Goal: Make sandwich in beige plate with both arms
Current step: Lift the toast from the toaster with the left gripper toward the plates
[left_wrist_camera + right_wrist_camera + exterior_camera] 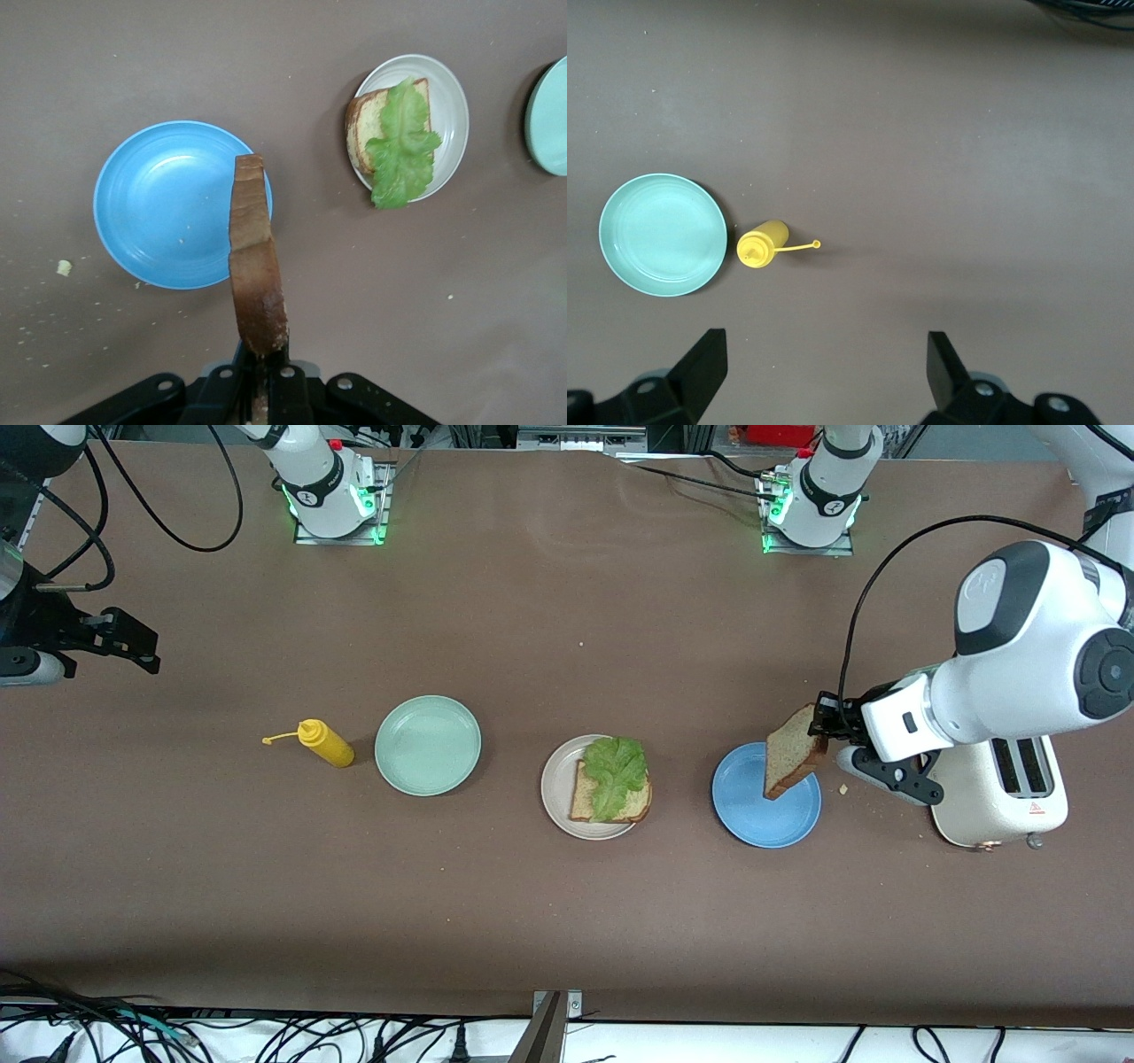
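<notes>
Front view, running from the right arm's end of the table: you are seeing the right gripper (133, 642) waiting up at the table's edge with its jaws spread and nothing in them. Well away from it toward the middle, the yellow squeeze bottle (326, 744) is standing upright just beside the mint-green plate (428, 745). Next along, the beige plate (558, 802) is carrying one bread slice (586, 802) with the lettuce leaf (614, 775) draped over it, so the sandwich is still lacking its top. Past that, the left gripper (826, 724) is pinching the second bread slice (793, 753) by its upper edge, the slice hanging edge-down over the rim of the blue plate (753, 815), with the toaster (1001, 793) under the arm's wrist.

You are risking a slip: the grip is on a thin strip of crust, so a quick swing toward the beige plate could tear or drop the slice. Released on edge, it could also topple off the lettuce rather than lie flat.

Left wrist view is showing you what the front one is not: the held slice (255, 266) edge-on and crumbs scattered round the blue plate (159, 204). Right wrist view is showing only its own open fingers (704, 363), the bottle (764, 245) and the mint-green plate (663, 234).
</notes>
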Robot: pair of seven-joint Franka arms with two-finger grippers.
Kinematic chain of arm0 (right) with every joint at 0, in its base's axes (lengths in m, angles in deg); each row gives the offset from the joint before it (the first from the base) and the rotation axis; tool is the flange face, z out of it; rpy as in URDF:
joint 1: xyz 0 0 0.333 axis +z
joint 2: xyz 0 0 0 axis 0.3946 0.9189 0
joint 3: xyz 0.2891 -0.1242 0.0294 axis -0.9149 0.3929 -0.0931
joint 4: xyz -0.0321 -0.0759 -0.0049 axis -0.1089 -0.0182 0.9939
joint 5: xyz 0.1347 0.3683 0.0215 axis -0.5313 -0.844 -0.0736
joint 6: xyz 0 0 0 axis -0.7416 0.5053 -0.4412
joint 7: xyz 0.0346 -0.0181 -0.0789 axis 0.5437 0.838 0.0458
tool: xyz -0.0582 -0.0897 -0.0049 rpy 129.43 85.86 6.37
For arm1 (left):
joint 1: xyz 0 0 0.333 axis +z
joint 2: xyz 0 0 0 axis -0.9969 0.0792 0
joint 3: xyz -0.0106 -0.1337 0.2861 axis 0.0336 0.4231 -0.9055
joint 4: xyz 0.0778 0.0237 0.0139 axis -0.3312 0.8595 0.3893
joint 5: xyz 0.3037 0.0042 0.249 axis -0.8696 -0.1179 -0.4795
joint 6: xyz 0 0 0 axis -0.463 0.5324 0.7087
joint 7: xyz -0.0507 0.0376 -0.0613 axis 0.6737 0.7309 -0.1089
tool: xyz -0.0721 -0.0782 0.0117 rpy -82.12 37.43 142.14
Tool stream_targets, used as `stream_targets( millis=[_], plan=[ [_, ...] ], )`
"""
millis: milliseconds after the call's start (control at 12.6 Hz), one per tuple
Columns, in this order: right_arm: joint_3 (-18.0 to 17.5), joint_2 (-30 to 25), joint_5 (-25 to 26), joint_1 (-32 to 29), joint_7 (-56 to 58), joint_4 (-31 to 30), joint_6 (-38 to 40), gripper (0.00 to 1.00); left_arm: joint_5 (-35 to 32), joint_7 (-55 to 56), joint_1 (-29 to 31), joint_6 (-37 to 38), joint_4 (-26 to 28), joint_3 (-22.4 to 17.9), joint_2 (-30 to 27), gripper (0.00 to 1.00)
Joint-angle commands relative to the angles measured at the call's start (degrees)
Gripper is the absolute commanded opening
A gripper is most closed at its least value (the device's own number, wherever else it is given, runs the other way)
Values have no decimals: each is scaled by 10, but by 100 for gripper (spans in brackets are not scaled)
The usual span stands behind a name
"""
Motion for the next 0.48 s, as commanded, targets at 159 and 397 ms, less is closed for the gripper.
stream_targets(
  millis=[159,397],
  plan=[
    [-1,-9,25,4,9,28,52,100,93,-55,64,8,-23,-1,24,0],
    [-3,-8,24,6,23,33,54,100,173,-65,64,7,-22,-1,74,0]
  ],
)
